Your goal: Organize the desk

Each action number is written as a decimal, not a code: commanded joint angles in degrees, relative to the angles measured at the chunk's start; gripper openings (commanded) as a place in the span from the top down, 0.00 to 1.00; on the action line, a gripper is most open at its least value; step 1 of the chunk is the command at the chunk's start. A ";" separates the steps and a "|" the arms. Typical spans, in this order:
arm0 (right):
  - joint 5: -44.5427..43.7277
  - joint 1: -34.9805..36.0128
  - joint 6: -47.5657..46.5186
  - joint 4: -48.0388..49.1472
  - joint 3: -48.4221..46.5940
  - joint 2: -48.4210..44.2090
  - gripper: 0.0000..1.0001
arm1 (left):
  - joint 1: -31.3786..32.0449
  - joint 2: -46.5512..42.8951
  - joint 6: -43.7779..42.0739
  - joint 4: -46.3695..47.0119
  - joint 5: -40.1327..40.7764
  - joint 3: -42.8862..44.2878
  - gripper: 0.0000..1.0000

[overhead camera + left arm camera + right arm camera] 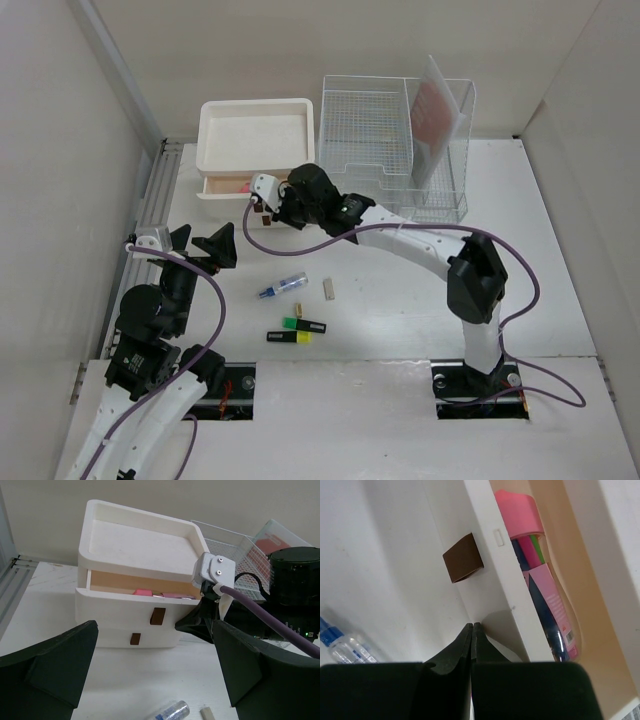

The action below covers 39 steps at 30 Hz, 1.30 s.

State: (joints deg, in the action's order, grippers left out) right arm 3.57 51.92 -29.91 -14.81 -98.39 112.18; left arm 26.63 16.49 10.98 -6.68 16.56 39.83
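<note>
The desk (400,310) carries a drawer box (255,135) upper left, a wire rack (365,130) beside it (upper centre), and a bottle (282,287), beige block (330,289) and two highlighters (303,325) mid-frame.

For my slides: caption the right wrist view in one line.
Shut right hand poised at the white front of the open drawer, near its brown handle; pink items lie inside.

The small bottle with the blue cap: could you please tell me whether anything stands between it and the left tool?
Nothing visible does. The left tool is open, and only bare desk lies between it and the small bottle.
</note>
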 commanded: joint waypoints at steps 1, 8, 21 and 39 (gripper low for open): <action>-5.51 0.37 0.12 6.90 -1.89 -1.44 1.00 | 0.35 -0.23 -0.52 2.28 -0.03 -0.20 0.01; -5.51 2.13 0.12 6.90 -5.49 0.23 1.00 | 0.35 -0.23 -0.52 2.28 -0.03 -0.20 0.01; -5.51 4.86 -0.41 6.90 -8.93 4.97 1.00 | 0.35 -0.76 -0.52 2.28 0.49 -0.20 0.01; -10.34 5.38 -0.41 6.90 -15.42 9.02 1.00 | 0.35 -0.76 -0.52 1.76 1.02 -0.20 0.01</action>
State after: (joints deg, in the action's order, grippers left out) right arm -3.49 56.82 -30.13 -12.05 -109.73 120.09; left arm 26.63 16.29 10.98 -6.87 17.26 39.83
